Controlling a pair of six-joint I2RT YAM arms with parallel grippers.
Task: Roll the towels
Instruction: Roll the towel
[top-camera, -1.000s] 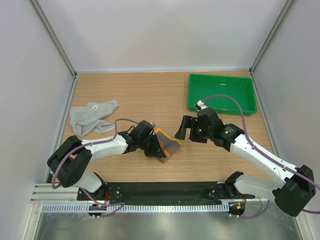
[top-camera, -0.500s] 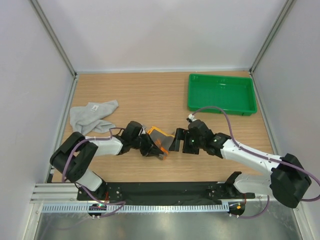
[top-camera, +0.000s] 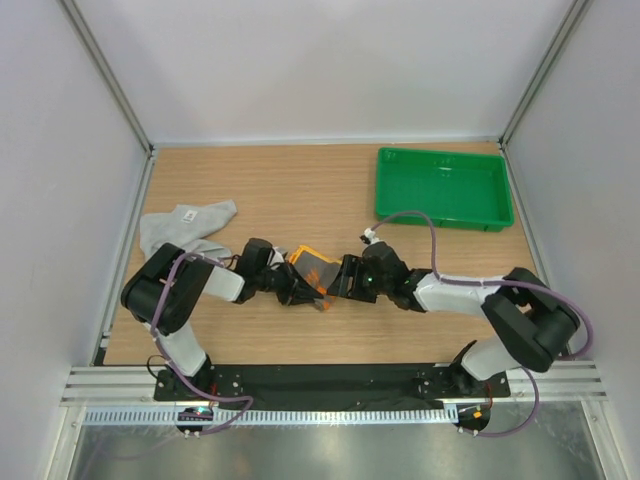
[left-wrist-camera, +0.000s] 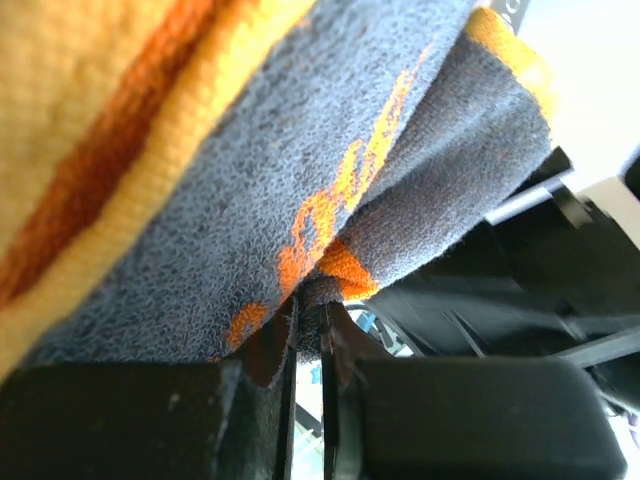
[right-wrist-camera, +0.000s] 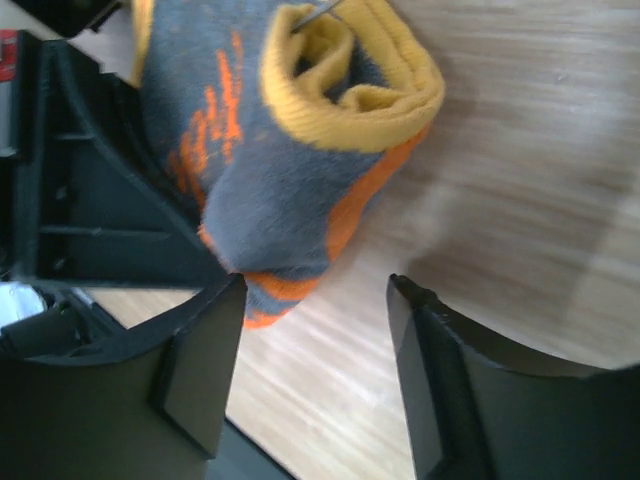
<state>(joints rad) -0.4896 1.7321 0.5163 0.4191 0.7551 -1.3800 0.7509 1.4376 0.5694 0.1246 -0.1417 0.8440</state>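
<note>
Right wrist: the right gripper (right-wrist-camera: 315, 295) is gaping beside the half-rolled orange towel (right-wrist-camera: 270, 170) that the left gripper (left-wrist-camera: 308, 340) is pinching, likely needing to close next.

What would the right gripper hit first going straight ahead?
The orange towel, bunched just beyond the open right gripper and pinched by the left gripper. It likely meets cloth before that gripper, though depth is unclear.

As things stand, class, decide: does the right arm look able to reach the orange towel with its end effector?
Probably yes. The right end effector is open right beside the orange towel, nothing between them. The left end effector, shut on the towel, leaves this side free.
</note>
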